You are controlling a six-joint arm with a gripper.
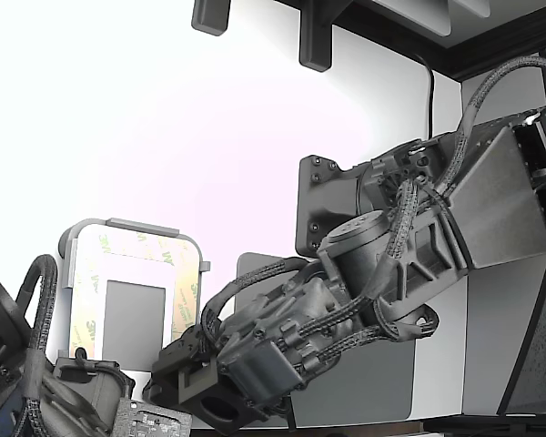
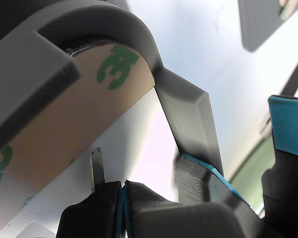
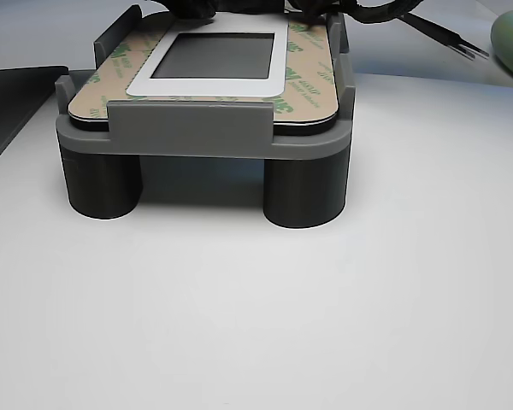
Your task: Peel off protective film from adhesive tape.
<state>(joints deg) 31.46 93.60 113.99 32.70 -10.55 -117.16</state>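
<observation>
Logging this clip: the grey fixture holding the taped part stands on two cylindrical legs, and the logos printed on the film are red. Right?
Not quite. The logos on the protective film are green, not red; the other view and the wrist view both show this. The grey fixture does show two cylindrical legs.

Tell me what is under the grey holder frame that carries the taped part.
In the other view, the grey holder frame stands on two dark round legs on the white table. The shadowed gap between them looks empty. Any rear legs are hidden.
</observation>
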